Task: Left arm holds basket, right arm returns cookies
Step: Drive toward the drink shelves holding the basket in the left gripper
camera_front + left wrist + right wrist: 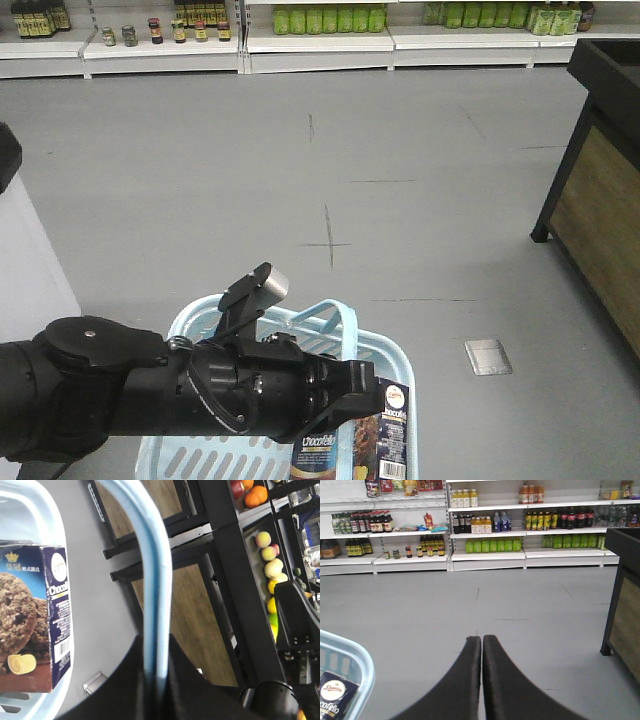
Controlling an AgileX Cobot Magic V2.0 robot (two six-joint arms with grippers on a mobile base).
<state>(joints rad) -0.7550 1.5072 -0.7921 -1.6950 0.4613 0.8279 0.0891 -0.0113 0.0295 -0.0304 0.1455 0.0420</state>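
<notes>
The light-blue basket (395, 352) hangs low at the front, under my thick black left arm (150, 385). My left gripper (362, 388) is shut on the basket's looped handle (157, 580), which runs up from between the jaws in the left wrist view. The navy cookies box (385, 430) stands inside the basket at its right end; its cookie picture and barcode show (35, 615). My right gripper (481, 639) is shut with nothing in it, over bare floor to the right of the basket corner (355, 655). The cookies box (332, 695) peeks in there.
Store shelves with bottles and jars (320, 20) line the far wall. A black stand with wood panels (600, 180) is on the right. A silver floor plate (488, 357) lies near the basket. Fruit racks (270, 565) show in the left wrist view.
</notes>
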